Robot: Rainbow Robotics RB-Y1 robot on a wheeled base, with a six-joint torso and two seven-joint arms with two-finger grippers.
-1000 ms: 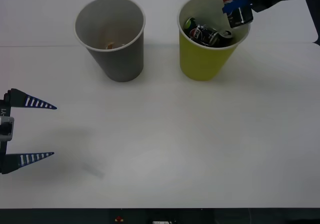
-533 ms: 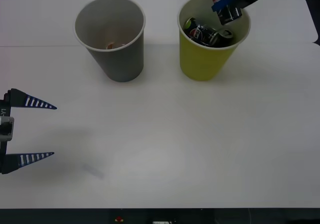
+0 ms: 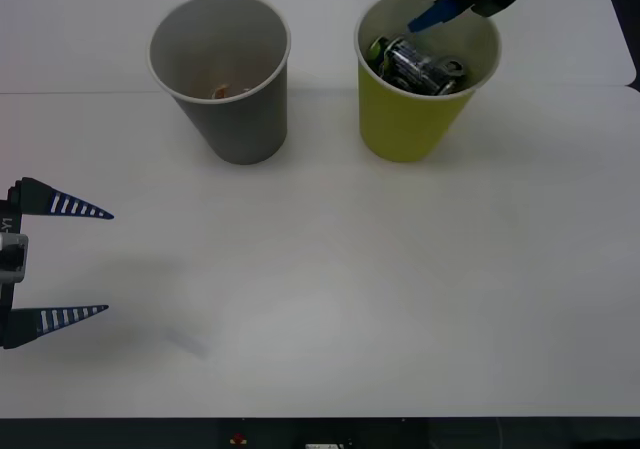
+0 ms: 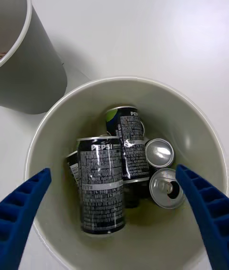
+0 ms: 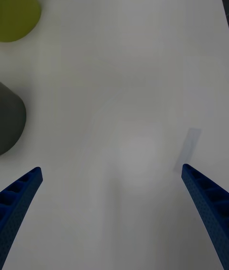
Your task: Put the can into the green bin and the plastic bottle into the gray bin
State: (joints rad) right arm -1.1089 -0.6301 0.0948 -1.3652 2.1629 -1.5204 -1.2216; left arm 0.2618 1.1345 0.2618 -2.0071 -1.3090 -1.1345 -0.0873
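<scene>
White tabletop (image 3: 330,269). Front view: gray paper-cup bin (image 3: 222,77) beside yellow-green paper-cup bin (image 3: 425,74); right pincer (image 3: 440,7) over green rim; left pincer (image 3: 60,259) spread wide, low at tabletop's left edge. Right wrist view: fingers (image 4: 202,205) apart, empty; black printed can (image 4: 101,181) lies inside the green bin among other cans. Left wrist view: bare tabletop between fingers.

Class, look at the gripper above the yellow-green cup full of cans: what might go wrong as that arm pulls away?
1. The right gripper hangs open just over the green bin; a finger could catch the rim on withdrawal and tip the cup.
2. The cans lie piled loosely inside, so a knock might spill them toward the nearby gray bin.
</scene>
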